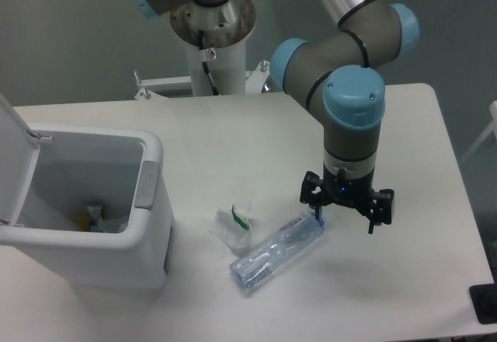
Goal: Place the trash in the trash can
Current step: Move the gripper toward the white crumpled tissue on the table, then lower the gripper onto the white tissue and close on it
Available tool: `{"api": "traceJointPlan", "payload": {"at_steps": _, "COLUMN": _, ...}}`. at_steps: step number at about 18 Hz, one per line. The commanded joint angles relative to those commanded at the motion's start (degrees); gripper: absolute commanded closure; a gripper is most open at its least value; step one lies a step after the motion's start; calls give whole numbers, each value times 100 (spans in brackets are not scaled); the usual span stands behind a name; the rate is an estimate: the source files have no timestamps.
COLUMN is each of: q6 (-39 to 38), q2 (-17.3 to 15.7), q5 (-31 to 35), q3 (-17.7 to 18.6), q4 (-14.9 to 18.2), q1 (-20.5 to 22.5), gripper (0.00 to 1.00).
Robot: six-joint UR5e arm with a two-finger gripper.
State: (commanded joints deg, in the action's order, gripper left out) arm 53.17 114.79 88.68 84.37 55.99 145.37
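White table (233, 140) carries an open-lidded trash can (147, 202), wrapper (235, 228) and bottle (278, 251); hand (346, 216) spread wide, empty.

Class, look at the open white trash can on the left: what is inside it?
Inside the trash can, a few small items lie at the bottom, one yellowish; they are too small to identify. The near wall hides the rest of the floor.

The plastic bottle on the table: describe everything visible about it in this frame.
The plastic bottle is clear with a blue tinge and looks somewhat crushed. It lies on its side on the white table, running diagonally from lower left to upper right. Its upper right end appears near the open end effector in this view, which is well above the table rather than closed on it. A crumpled white wrapper with a green mark lies against its left side. It is outside the trash can.
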Motion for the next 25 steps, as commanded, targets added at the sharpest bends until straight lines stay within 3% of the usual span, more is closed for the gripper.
{"api": "traceJointPlan", "payload": {"at_steps": 13, "q6": -281, "q2": -114, "q5": -35, "q3": 157, "q4": 0, "q1": -202, "gripper": 0}}
{"api": "traceJointPlan", "payload": {"at_steps": 18, "q6": -439, "q2": -378, "q5": -35, "q3": 754, "q4": -175, "q1": -491, "gripper": 0}}
{"api": "traceJointPlan", "payload": {"at_steps": 22, "q6": -431, "q2": -518, "q5": -18, "q3": 1571, "q4": -912, "q1": -738, "gripper": 0}}
{"api": "traceJointPlan", "payload": {"at_steps": 25, "q6": -431, "q2": -545, "q5": -9, "q3": 1898, "q4": -1090, "q1": -835, "gripper": 0}}
